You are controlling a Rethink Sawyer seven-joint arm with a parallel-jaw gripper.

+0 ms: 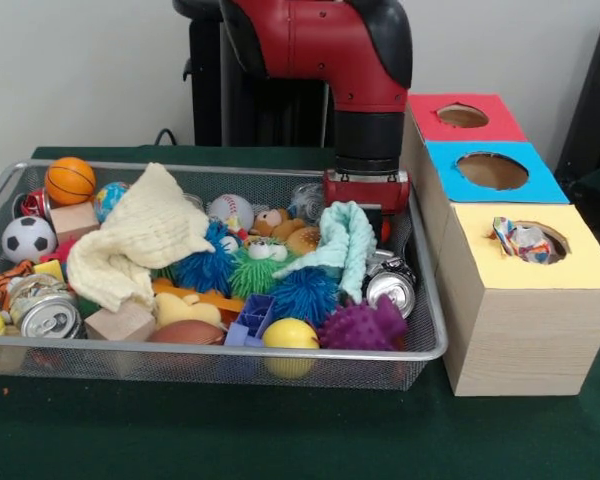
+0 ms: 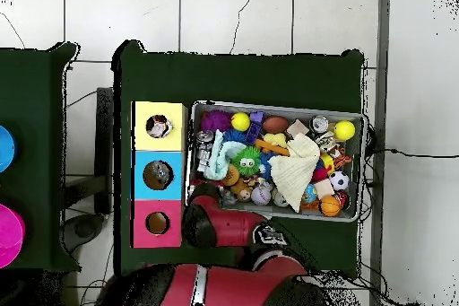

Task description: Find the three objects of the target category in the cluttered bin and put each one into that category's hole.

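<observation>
The wire mesh bin point(image 1: 425, 300) is full of toys, and it also shows in the overhead view point(image 2: 359, 163). My gripper point(image 1: 367, 203) hangs low over the bin's far right corner, just behind the mint cloth point(image 1: 342, 245), which hides its tips. One white wad with red and blue patches point(image 1: 523, 240) sits in the yellow-surround hole point(image 1: 570, 262) of the pale wood box; it shows from above too point(image 2: 159, 126). I see no other such wad clearly in the bin. A pale crinkly thing point(image 1: 306, 200) lies left of the gripper; I cannot tell what it is.
The blue-surround hole point(image 1: 492, 170) and the red-surround hole point(image 1: 462, 115) lie behind the yellow one. In the bin are a cream cloth point(image 1: 140, 240), blue point(image 1: 302, 292) and purple point(image 1: 365, 325) spiky balls, cans point(image 1: 390, 285), a basketball point(image 1: 70, 180) and a yellow ball point(image 1: 290, 335).
</observation>
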